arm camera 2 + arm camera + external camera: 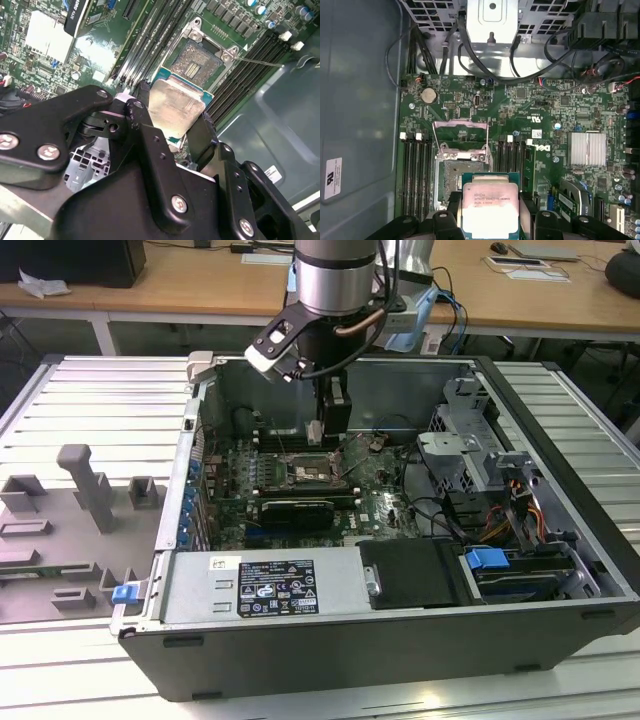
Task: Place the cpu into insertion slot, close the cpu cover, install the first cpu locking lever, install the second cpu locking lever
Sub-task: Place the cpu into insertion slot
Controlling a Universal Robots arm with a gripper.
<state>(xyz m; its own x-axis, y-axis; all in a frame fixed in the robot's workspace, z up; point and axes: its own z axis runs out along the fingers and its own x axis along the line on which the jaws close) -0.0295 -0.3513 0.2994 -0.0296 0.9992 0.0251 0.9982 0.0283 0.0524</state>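
Over the insertion slot (454, 175), a touch off its centre, I'm holding the cpu (490, 210) flat; gripper (175, 115) fingers clamp two opposite edges, keeping it level; cpu cover (460, 122) stands flipped open, leaving the socket clear.

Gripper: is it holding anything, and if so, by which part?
Yes. The gripper holds the cpu, pinched between its fingers by two opposite side edges, with the metal top left uncovered.

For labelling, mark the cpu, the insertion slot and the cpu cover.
cpu (490, 212): first wrist view, middle of metal top.
insertion slot (452, 175): first wrist view, dark centre.
cpu cover (460, 122): first wrist view, frame's end bar.
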